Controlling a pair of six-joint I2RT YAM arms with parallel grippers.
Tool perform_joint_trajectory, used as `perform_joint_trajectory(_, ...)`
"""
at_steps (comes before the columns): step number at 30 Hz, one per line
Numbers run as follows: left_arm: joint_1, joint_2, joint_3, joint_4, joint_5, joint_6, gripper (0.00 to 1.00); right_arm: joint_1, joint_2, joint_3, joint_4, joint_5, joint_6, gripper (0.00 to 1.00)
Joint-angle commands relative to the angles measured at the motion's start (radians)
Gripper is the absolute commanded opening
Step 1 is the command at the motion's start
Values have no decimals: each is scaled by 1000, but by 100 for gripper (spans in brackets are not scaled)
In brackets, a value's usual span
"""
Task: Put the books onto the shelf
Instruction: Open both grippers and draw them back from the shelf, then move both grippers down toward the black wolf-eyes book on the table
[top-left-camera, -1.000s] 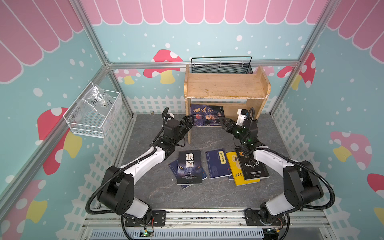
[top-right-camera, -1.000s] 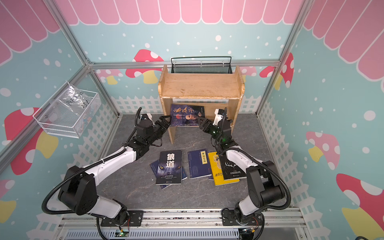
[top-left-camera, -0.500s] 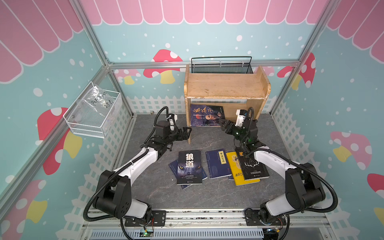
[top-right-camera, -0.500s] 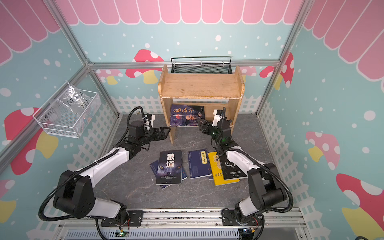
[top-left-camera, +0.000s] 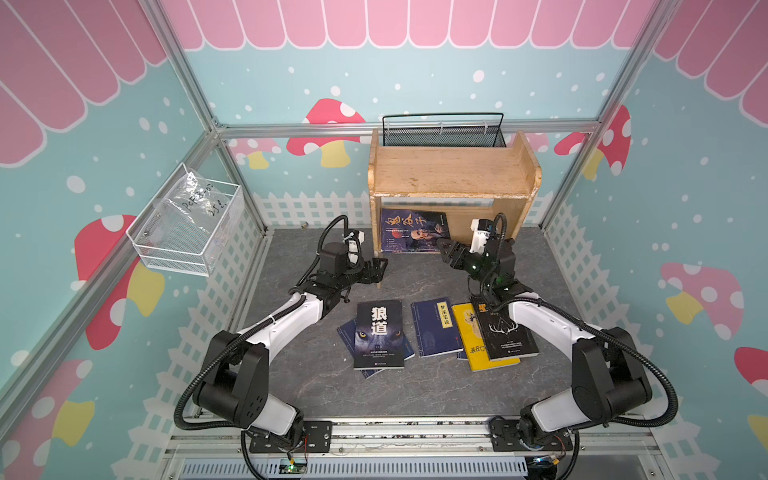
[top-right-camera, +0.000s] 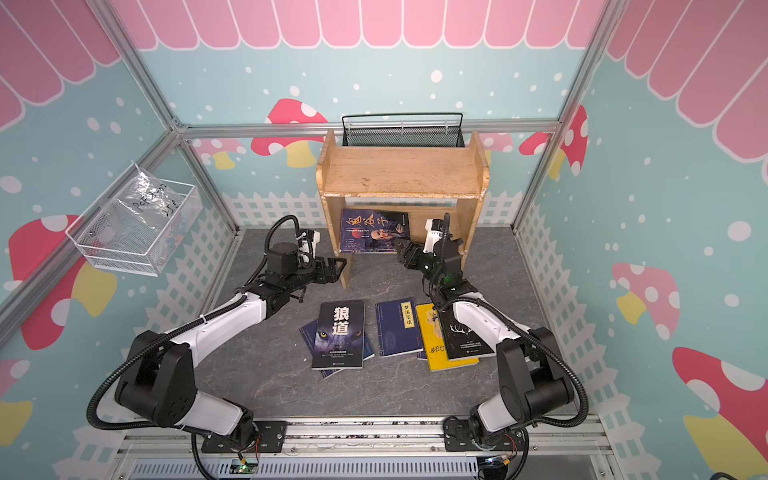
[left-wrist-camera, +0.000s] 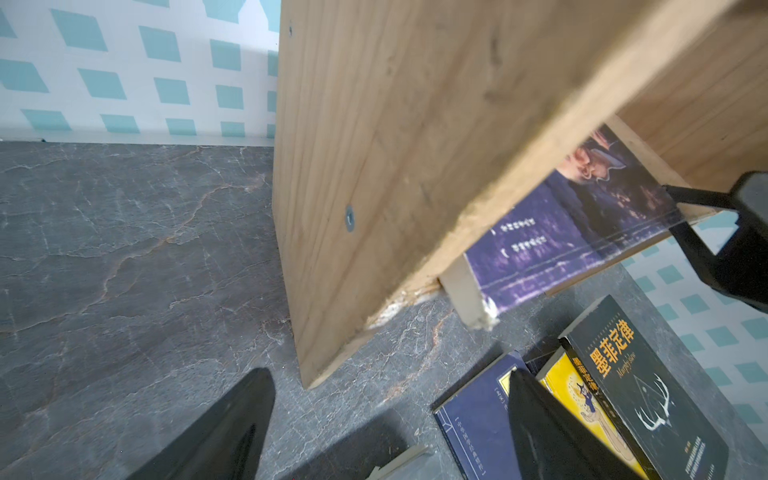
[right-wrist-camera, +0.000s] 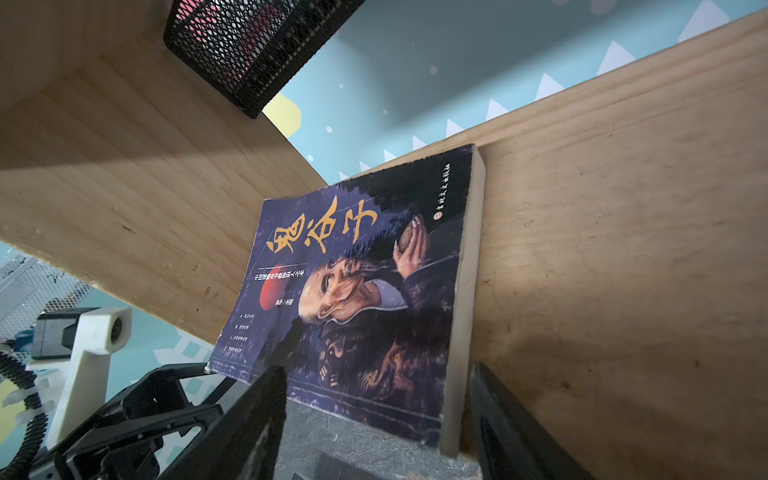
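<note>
Teal walls (top-left-camera: 415, 75) with mushrooms and pink scallops enclose a grey stone-patterned worktop (top-left-camera: 291, 374). At its back stands the shelf (top-left-camera: 449, 174), with the robed-man book (top-left-camera: 411, 230) on its lower tier. The other books (top-left-camera: 380, 332) lie flat mid-worktop. The left claw (top-left-camera: 381, 271) is released beside the shelf's leg. The right claw (top-left-camera: 444, 248) is spread and empty at that book's corner.

Draws the left gripper (top-left-camera: 380, 271) back from the robed-man book (top-left-camera: 411, 230) in the lower tier of the shelf (top-left-camera: 453, 174), toward the front of the floor. Turns it from aiming into the shelf at the book's edge to pointing sideways at the foot of the nearest side panel (top-left-camera: 377, 249), just beside it. Edges the right gripper (top-left-camera: 445, 248) only a shade nearer the book's corner.
</note>
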Motion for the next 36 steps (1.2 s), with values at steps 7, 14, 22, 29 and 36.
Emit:
perform_joint_trajectory(7,-2,16,27,97,-72,-24,85,19,30,20,-67,-28,32,71)
perform_joint_trajectory(14,-1,44,51,68,-129,-28,74,25,31,32,-62,-34,46,71)
perform_joint_trajectory(22,-1,40,30,107,-126,-46,73,29,75,60,-51,-41,44,71)
perform_joint_trajectory(29,-1,17,-9,131,-121,-61,73,29,97,84,-46,-45,49,71)
perform_joint_trajectory(36,-2,-11,-27,118,-138,-59,74,31,82,56,-71,-13,54,72)
